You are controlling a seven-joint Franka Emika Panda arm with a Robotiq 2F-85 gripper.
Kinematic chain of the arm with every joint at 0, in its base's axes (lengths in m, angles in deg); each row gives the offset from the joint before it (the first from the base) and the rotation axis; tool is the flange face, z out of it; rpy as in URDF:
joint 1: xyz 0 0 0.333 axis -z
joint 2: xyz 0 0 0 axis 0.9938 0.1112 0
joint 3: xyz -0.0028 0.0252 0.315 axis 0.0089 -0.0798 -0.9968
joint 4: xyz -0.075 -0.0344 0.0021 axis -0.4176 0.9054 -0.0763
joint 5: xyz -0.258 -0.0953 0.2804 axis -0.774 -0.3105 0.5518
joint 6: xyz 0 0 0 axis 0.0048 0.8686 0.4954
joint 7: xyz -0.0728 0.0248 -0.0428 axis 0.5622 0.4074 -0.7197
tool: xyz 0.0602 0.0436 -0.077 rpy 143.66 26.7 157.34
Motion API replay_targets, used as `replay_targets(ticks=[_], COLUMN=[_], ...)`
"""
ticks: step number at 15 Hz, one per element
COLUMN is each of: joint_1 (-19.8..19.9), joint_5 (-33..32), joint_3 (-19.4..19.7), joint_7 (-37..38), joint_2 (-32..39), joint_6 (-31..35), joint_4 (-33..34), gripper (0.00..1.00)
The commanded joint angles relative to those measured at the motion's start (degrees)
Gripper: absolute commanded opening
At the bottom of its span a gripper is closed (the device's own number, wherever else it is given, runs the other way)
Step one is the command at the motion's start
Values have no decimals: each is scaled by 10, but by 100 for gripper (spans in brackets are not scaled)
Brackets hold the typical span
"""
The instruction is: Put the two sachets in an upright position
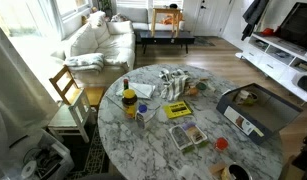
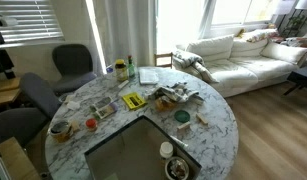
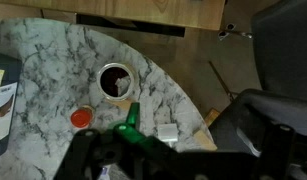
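Observation:
The two sachets [image 1: 190, 136] lie flat side by side on the round marble table [image 1: 153, 150], grey and purple with green ends. They also show in the other exterior view [image 2: 104, 107], next to the yellow pack [image 2: 134, 101]. The grey and black arm with my gripper [image 1: 298, 177] hovers over the table's edge, well apart from the sachets. In the wrist view my gripper [image 3: 183, 165] is a dark blur along the bottom; its jaws can be made out. The sachets are partly in the wrist view.
A cup of dark liquid [image 3: 116, 81], a red lid [image 3: 82, 117] and a small white square [image 3: 165, 131] lie below the wrist. A yellow pack [image 1: 177, 110], a crumpled grey and white cloth [image 1: 176, 80] and jars [image 1: 129, 100] stand on the table. Chairs [image 1: 68, 95] surround it.

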Motion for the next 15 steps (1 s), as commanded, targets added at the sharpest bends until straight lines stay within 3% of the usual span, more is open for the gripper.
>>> replay_targets(ticks=[1, 6, 11, 15], joint_1=[0, 0, 43, 83], joint_5=[0, 0, 8, -30], joint_3=[0, 0, -14, -28], joint_7=[0, 0, 71, 182], joint_2=[0, 0, 115, 212], joint_6=[-1, -1, 133, 223], joint_4=[1, 1, 19, 26], gripper=[100, 100, 100, 100])
